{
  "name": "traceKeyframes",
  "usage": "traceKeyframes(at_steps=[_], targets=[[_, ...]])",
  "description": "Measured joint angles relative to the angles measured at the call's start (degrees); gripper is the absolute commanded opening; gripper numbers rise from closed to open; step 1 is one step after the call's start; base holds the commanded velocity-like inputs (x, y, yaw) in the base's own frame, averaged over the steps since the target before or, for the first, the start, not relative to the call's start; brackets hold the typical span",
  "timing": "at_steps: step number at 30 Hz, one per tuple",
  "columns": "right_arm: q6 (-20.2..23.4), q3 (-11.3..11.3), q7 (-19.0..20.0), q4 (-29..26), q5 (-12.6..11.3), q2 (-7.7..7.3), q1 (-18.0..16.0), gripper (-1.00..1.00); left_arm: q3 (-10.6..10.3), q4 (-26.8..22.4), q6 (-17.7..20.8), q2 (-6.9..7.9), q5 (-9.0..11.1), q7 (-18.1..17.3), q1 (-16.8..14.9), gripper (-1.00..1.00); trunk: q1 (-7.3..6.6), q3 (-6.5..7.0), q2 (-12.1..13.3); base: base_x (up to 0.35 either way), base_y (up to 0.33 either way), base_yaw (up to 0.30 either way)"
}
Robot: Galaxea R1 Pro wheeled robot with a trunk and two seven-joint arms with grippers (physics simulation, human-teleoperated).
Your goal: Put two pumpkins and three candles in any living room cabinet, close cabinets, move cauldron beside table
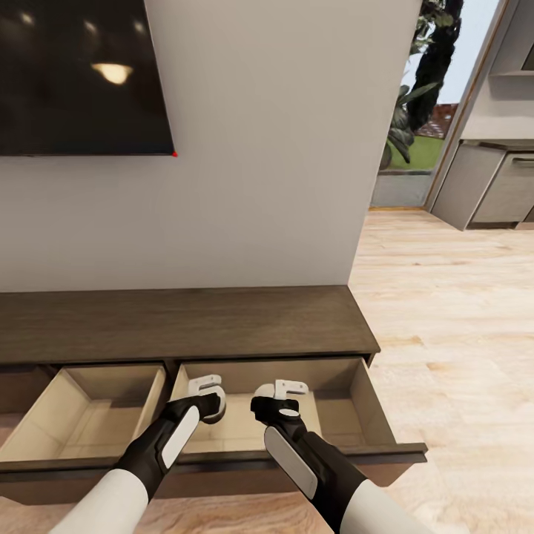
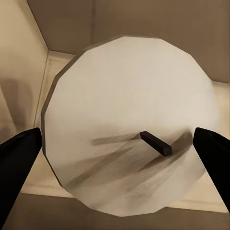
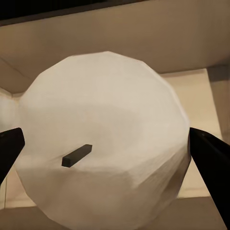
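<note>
The cabinet (image 1: 185,322) is a long low dark-brown unit against the wall, with two drawers pulled open. Both my grippers hang over the right open drawer (image 1: 354,406). My left gripper (image 1: 205,399) is shut on a cream candle (image 2: 120,96), seen from above with its dark wick, and the black fingers (image 2: 19,163) press its sides. My right gripper (image 1: 279,400) is shut on a second pale candle (image 3: 105,120) in the same way, above the drawer's pale floor. In the head view both candles are partly hidden under the grippers. The pumpkins, cauldron and table are out of view.
The left open drawer (image 1: 81,415) shows a bare pale interior. A dark TV (image 1: 81,74) hangs on the wall above the cabinet. Light wood floor (image 1: 460,334) spreads to the right towards a garden doorway (image 1: 411,111) and grey kitchen cupboards (image 1: 489,185).
</note>
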Motion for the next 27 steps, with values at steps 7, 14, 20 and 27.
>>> traceKeyframes(at_steps=[7,14,20,27], targets=[[0.0,0.0,0.0,0.0,0.0,0.00,0.0,-1.00,-0.1,0.0,0.0,-0.03,0.0,0.0,0.0,-1.00,0.01,0.00,0.0,0.020,0.000,0.000],[-1.1,0.0,0.2,0.1,0.1,0.00,0.0,-1.00,-0.1,0.0,0.0,-0.03,0.0,0.0,0.0,-1.00,1.10,-0.89,-2.0,0.000,0.000,0.000],[-2.5,0.5,3.1,0.8,0.0,0.00,0.0,-1.00,-0.1,0.0,0.0,-0.03,0.0,0.0,0.0,-1.00,2.42,-1.97,-4.4,0.000,0.000,0.000],[-4.9,0.8,3.5,1.4,0.1,0.00,0.0,-1.00,-0.1,0.0,0.0,-0.03,0.0,0.0,0.0,-1.00,3.96,-3.23,-7.2,0.000,0.000,0.000]])
